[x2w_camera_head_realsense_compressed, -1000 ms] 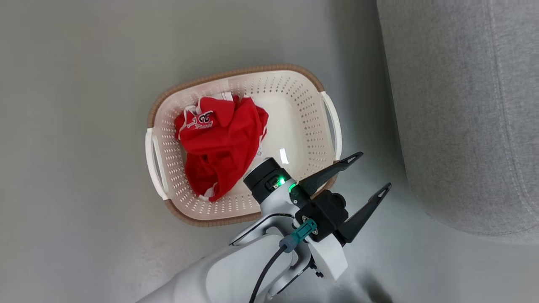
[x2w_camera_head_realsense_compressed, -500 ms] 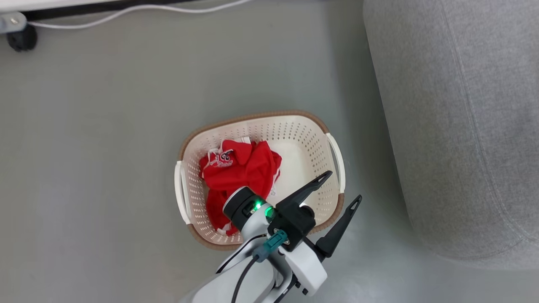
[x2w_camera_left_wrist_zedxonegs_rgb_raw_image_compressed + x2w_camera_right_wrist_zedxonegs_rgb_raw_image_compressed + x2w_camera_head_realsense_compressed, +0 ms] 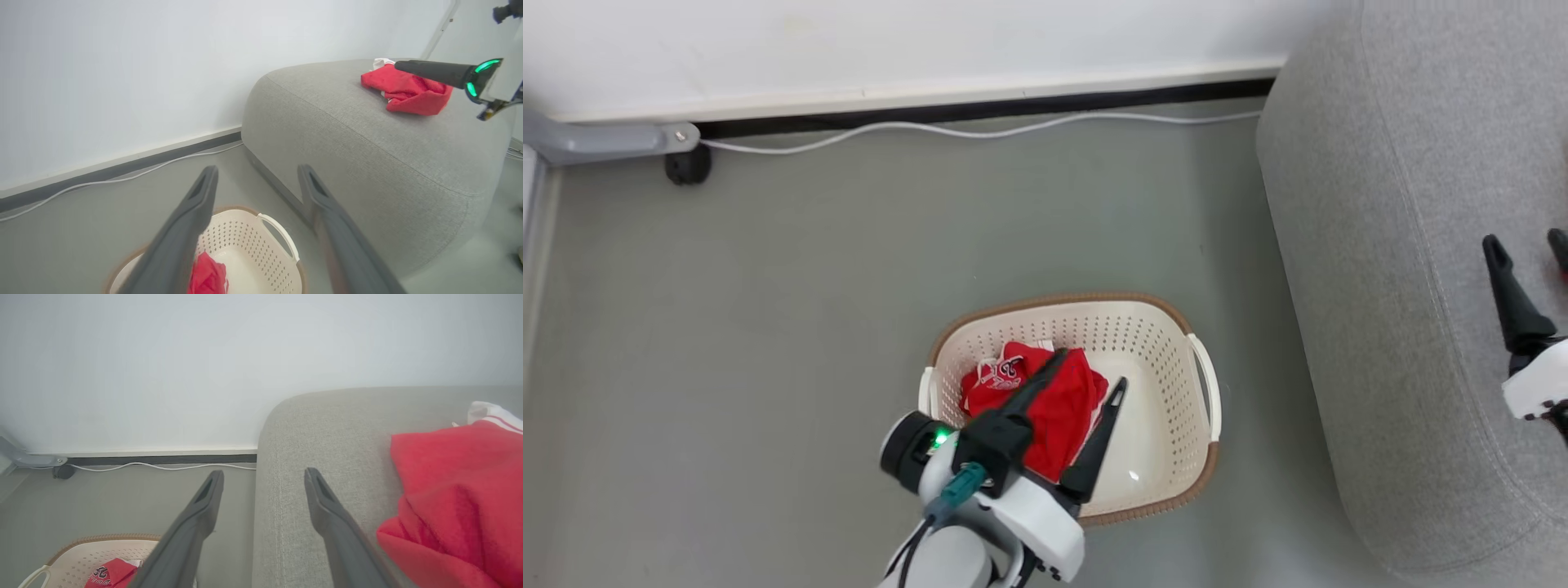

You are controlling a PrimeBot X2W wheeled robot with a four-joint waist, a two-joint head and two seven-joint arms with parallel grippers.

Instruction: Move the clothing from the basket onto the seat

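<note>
Red clothing (image 3: 1023, 390) with white lettering lies bunched in the left half of the cream basket (image 3: 1168, 367) on the floor. My left gripper (image 3: 1092, 369) hangs open above it, one finger crossing the red cloth, nothing between the fingers. In the left wrist view the left gripper (image 3: 257, 169) points over the basket (image 3: 273, 232) toward the grey seat (image 3: 367, 143), where another red garment (image 3: 408, 92) lies. My right gripper (image 3: 1525, 241) is open over the seat (image 3: 1380, 286). In the right wrist view the right gripper (image 3: 263, 473) stands empty just left of that garment (image 3: 457, 490).
The basket stands on grey floor close to the seat's rounded left edge. A white cable (image 3: 980, 131) runs along the wall base at the back. A grey frame leg with a black caster (image 3: 686, 163) stands at the back left.
The head view has tilted up, bringing wall and cable into sight. Relative to the basket, my left gripper moved from its right rim to above the clothing. The right gripper appeared over the seat.
</note>
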